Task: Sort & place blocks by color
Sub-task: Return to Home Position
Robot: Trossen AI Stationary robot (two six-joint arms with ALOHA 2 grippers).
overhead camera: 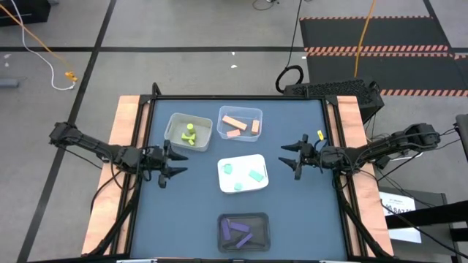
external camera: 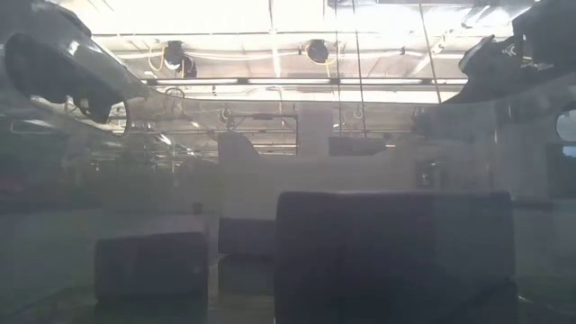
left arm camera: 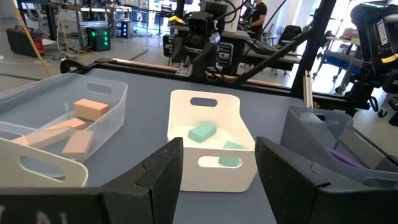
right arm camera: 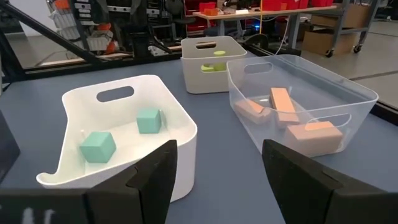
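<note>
All blocks lie sorted in four trays. Yellow-green blocks (overhead camera: 189,134) sit in the frosted tray (overhead camera: 174,123), peach-orange blocks (overhead camera: 235,124) in the clear tray (overhead camera: 240,111), mint-teal blocks (overhead camera: 255,175) in the white tray (overhead camera: 245,162), purple blocks (overhead camera: 238,231) in the dark tray (overhead camera: 263,229). My left gripper (overhead camera: 179,161) hovers open left of the white tray. My right gripper (overhead camera: 289,156) hovers open right of it. Neither holds anything.
The four trays cluster along the middle of the blue table (overhead camera: 190,212). Bare table lies between each gripper and the trays, and along the near corners. Wooden side rails (overhead camera: 121,131) and a black frame border the table. The low view shows dark tray walls.
</note>
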